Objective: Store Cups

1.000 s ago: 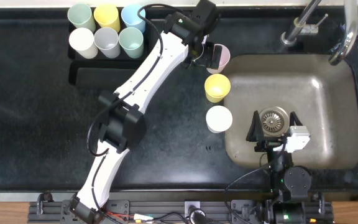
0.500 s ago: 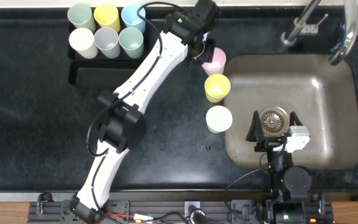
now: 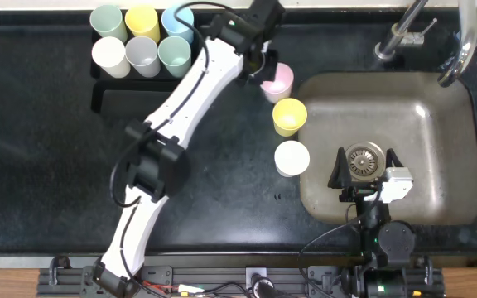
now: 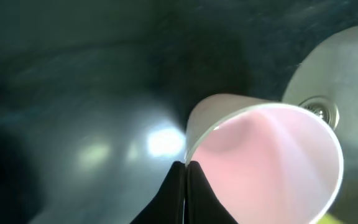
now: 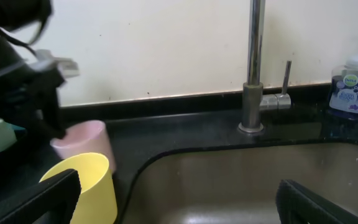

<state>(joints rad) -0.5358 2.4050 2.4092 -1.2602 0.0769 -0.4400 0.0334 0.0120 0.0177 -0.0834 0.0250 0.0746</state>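
Pink cup (image 3: pixel 277 81) is located at the black counter (image 3: pixel 48 165) edge beside the sink (image 3: pixel 425 108) and yellow cup (image 3: pixel 289 116), rim pinched by the left gripper (image 4: pixel 185 167); right gripper (image 3: pixel 363 171) fingers spread apart.

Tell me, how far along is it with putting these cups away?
Six cups already stand in the black tray. The left gripper holds the pink cup by its rim. The yellow cup and white cup beside the sink are left.
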